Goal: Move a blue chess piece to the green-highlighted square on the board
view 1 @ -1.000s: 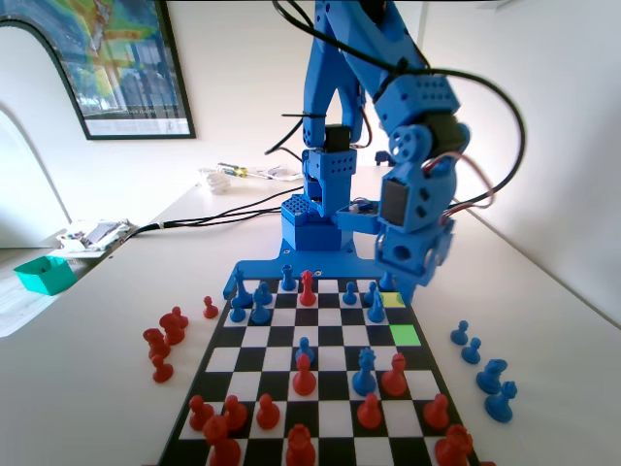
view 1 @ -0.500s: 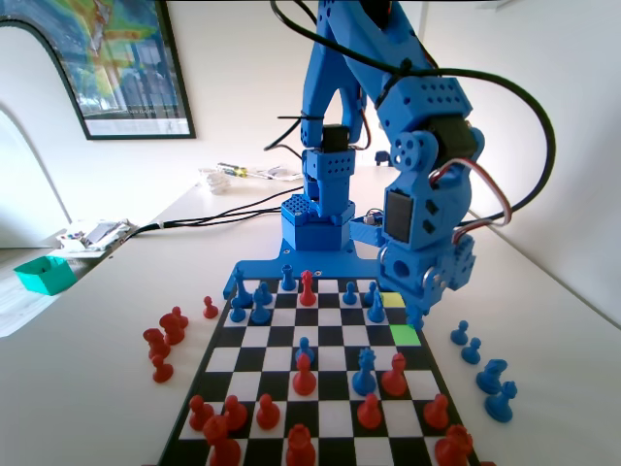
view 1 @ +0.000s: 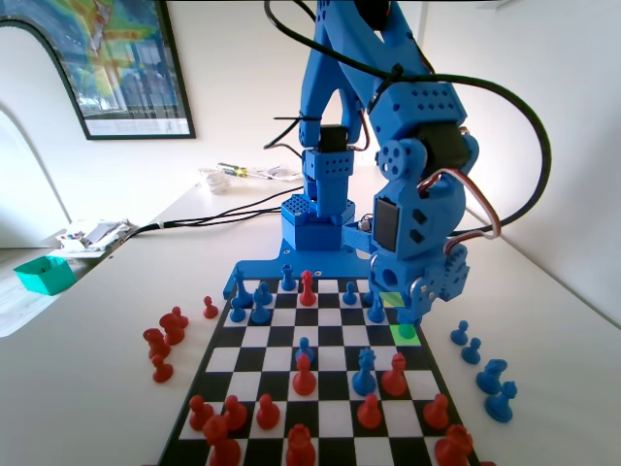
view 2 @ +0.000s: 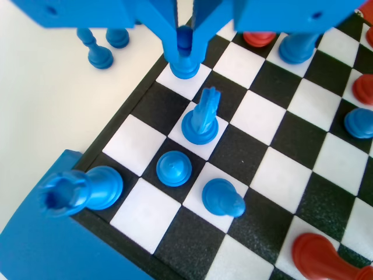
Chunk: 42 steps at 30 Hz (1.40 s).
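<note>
Gripper clamped on the pawn, straight below the jaws, upright, base seemingly touching the board; in fixed view, down over the green square at the right edge; probably just needs letting go and lifting straight up

A blue robot arm stands at the far end of a black-and-white board on a white worktop. Its gripper is lowered over the green-highlighted square near the board's right edge, with a small blue piece at its tip on that square. A paler yellow square lies just behind it. Blue pieces cluster at the far rows; red pieces fill the near rows. Captured red pieces sit left of the board, captured blue pieces to its right. A teal tray rests at the far left, and a framed poster hangs on the wall.
</note>
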### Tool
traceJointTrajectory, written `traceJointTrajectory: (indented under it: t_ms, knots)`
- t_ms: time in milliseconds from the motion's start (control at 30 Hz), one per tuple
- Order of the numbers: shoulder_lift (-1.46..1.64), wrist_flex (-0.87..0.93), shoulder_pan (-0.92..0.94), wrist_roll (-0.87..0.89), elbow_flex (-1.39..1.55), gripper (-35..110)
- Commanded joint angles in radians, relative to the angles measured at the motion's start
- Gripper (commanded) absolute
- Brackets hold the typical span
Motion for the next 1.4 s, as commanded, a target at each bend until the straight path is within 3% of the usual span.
traceJointTrajectory:
  t_ms: [0, 567, 933, 1367]
  knots:
    - [0.02, 0.015, -0.006, -0.018, -0.037, 1]
    - [0.012, 0.055, -0.011, -0.021, -0.077, 10]
    - [0.095, 0.36, 0.028, -0.061, -0.279, 8]
    - [0.492, 0.822, 0.075, 0.117, -0.509, 1]
